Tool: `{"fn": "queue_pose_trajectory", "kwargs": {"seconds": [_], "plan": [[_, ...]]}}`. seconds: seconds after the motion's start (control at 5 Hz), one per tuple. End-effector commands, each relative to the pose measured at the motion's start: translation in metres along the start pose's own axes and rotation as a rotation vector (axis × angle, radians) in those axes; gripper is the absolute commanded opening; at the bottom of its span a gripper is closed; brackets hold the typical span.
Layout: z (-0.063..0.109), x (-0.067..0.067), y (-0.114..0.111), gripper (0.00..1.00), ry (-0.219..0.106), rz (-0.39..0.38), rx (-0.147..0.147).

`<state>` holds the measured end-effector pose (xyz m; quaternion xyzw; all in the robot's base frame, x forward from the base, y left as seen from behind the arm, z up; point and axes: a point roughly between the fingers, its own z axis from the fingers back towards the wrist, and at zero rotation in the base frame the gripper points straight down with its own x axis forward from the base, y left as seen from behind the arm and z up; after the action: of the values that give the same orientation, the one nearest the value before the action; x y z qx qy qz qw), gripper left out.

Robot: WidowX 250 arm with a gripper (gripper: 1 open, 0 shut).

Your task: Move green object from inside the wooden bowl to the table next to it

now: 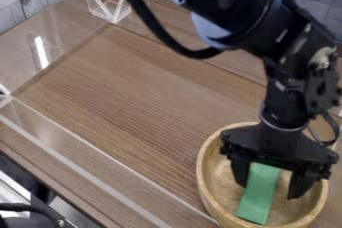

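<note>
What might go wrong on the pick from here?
The gripper is open over the bowl, with its wide body close to the rim, so it may bump or shove the bowl on the way down. The green block extends toward the near rim, out past the gripper, so a grip there would likely be off-center and the block could tilt or swing when lifted.

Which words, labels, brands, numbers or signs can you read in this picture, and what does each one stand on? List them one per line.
None can be read.
The green block, the wooden bowl and the table show no lettering.
The black robot arm shows none that I can make out; any small print there would be too blurred at this size.
</note>
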<state>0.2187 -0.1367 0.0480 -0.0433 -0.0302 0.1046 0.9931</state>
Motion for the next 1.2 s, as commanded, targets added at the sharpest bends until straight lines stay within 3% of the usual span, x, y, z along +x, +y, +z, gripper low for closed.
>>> {"fn": "queue_pose_trajectory", "kwargs": {"seconds": [0.0, 0.4, 0.8, 1.0], "plan": [[0.02, 0.013, -0.013, 1.0, -0.049, -0.068, -0.048], [0.024, 0.008, -0.004, 1.0, -0.051, -0.085, -0.056], [0.012, 0.017, -0.003, 1.0, -0.051, -0.025, -0.041], [0.025, 0.02, 0.0, 1.0, -0.052, -0.038, -0.037]]}}
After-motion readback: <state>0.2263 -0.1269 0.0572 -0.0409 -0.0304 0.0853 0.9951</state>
